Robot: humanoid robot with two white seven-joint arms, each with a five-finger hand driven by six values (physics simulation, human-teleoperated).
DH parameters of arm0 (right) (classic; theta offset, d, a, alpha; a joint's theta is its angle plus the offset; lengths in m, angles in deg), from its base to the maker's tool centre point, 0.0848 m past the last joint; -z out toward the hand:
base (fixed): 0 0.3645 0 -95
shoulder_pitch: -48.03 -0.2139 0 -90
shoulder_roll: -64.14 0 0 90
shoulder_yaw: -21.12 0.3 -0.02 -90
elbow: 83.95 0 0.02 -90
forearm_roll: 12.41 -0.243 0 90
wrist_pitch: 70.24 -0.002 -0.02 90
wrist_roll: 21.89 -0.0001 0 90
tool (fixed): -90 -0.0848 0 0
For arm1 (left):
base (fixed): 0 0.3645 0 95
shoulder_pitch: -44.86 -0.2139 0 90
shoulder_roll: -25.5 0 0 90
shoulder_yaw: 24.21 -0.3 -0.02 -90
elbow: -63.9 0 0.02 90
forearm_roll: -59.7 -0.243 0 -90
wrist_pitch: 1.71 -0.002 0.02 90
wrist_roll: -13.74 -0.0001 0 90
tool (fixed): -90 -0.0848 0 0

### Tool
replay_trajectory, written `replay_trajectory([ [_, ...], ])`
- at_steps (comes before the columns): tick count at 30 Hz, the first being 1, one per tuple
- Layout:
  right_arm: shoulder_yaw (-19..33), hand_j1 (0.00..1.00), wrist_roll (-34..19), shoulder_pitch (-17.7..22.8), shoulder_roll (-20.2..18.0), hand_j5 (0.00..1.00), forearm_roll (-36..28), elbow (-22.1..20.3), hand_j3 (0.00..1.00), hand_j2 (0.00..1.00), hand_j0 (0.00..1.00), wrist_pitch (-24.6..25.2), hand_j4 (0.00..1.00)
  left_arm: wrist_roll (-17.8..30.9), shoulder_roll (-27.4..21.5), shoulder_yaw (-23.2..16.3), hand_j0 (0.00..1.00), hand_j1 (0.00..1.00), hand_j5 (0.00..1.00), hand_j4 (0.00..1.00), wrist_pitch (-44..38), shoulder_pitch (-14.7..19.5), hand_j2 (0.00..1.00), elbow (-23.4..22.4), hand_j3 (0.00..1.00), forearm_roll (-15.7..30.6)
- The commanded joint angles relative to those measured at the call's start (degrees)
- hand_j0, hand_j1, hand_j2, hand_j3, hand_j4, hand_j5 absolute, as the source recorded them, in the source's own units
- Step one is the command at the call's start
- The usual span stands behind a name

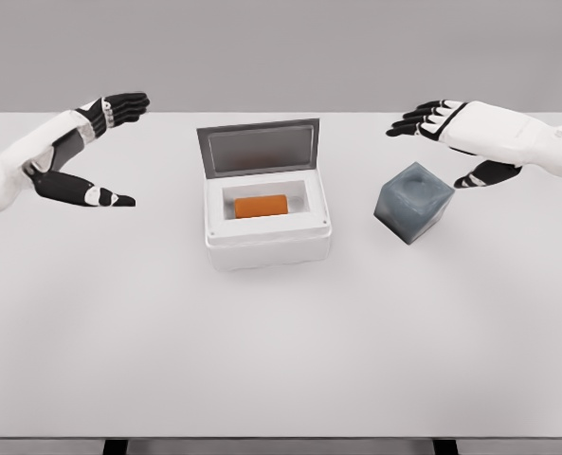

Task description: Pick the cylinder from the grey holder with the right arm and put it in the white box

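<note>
An orange cylinder (262,206) lies on its side inside the white box (267,245), whose grey lid (258,146) stands open at the back. The grey holder (412,202) sits to the right of the box, a cube with a shallow round recess on top and nothing in it. My right hand (444,142) hovers above and behind the holder, fingers spread, holding nothing. My left hand (105,152) floats over the table's left side, also open and empty.
A white table (281,360) carries everything. Its far edge runs just behind both hands, and its front edge lies near the bottom of the picture. A plain grey wall stands behind.
</note>
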Motion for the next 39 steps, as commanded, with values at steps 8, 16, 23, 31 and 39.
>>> replay_trajectory([
  [8, 0.97, 1.0, 0.03, 0.17, -0.22, 1.0, -0.34, 0.0, 1.0, 1.0, 1.0, 0.17, 1.0, 0.82, 7.89, -1.4, 1.0, 1.0, 1.0, 1.0, -9.7, 6.42, 1.0, -9.77, 1.0, 0.65],
  [16, 5.53, 1.0, 0.03, 1.75, -3.82, 1.0, -0.34, 0.35, 1.0, 1.0, 1.0, 0.17, 1.0, 0.82, 14.93, -3.51, 1.0, 1.0, 1.0, 1.0, -9.0, 9.05, 1.0, -15.57, 1.0, -6.82],
  [23, 5.01, 1.0, 0.03, 3.78, -1.71, 1.0, -0.34, 0.44, 1.0, 1.0, 1.0, 0.17, 1.0, 0.82, 18.09, -6.06, 1.0, 1.0, 1.0, 1.0, -8.91, 11.95, 1.0, -20.24, 1.0, -6.91],
  [31, 4.92, 1.0, 0.03, 4.57, -1.98, 1.0, -0.34, 0.36, 1.0, 1.0, 1.0, 0.17, 1.0, 0.82, 20.55, -6.15, 1.0, 1.0, 1.0, 1.0, -9.0, 13.1, 1.0, -24.02, 1.0, -7.61],
  [39, 4.92, 1.0, 0.03, 4.57, -1.45, 1.0, -0.34, 0.44, 1.0, 1.0, 1.0, 0.17, 1.0, 0.91, 20.55, -7.56, 1.0, 1.0, 1.0, 1.0, -8.65, 12.75, 1.0, -23.75, 1.0, -7.61],
])
